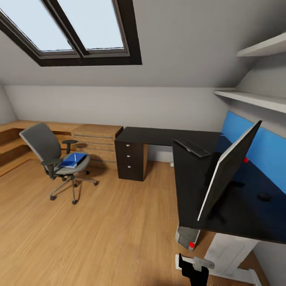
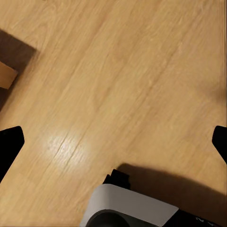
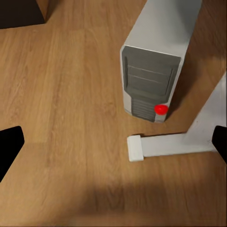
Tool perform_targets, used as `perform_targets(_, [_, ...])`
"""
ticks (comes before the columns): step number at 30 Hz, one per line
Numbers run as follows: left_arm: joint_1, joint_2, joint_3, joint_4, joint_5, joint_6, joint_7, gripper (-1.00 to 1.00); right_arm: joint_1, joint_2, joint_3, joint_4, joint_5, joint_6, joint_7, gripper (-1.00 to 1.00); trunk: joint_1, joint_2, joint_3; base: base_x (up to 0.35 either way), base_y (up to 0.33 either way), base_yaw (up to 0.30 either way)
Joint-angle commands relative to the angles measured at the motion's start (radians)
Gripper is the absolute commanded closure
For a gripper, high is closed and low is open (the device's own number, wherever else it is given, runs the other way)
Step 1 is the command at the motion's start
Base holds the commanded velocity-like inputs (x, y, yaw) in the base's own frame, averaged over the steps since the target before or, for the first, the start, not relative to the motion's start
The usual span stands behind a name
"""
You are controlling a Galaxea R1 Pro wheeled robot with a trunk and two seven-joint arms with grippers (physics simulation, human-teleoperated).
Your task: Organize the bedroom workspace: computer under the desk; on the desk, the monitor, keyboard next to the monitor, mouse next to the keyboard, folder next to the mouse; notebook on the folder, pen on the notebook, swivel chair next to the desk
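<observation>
The grey swivel chair (image 1: 51,158) stands on the floor at the left, well apart from the black-topped desk (image 1: 190,186). The blue folder (image 1: 74,160) lies on its seat with the pale pen (image 1: 74,157) on top; I cannot make out the notebook. On the desk stand the monitor (image 1: 228,169), seen nearly edge-on, the keyboard (image 1: 192,147) behind it and the mouse (image 1: 264,196) on its far side. The computer (image 1: 187,239) (image 3: 153,71) stands on the floor under the desk edge. My right gripper (image 3: 113,144) hangs open above the floor near it. My left gripper (image 2: 113,139) is open over bare floor.
A black drawer unit (image 1: 131,159) closes the desk's left end, with light wooden cabinets (image 1: 97,142) and a low wooden bench beside it. The white desk leg and foot (image 3: 163,145) lie next to the computer. Wall shelves (image 1: 254,99) hang above the desk. Wide wooden floor (image 1: 99,230) lies between chair and desk.
</observation>
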Motion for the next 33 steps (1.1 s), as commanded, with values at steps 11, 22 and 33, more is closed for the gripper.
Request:
perform_targets(11, [0.000, 0.002, -0.007, 0.006, 0.008, -0.001, 0.002, -1.00, -0.001, -0.004, -0.001, 0.001, -0.002, -0.013, -0.001, -1.00, -0.012, 0.020, 0.008, -0.010, -0.009, -0.297])
perform_targets(22, [0.000, 0.004, -0.014, 0.047, 0.003, -0.002, 0.001, -1.00, -0.001, -0.006, 0.000, 0.000, -0.001, -0.011, -0.001, -1.00, -0.012, 0.020, 0.007, 0.000, -0.071, -0.286])
perform_targets(33, [-0.001, 0.007, -0.013, 0.051, 0.003, -0.001, 0.002, -1.00, -0.001, -0.005, 0.001, -0.001, 0.003, -0.008, 0.000, -1.00, -0.012, 0.020, 0.001, 0.000, -0.296, -0.031])
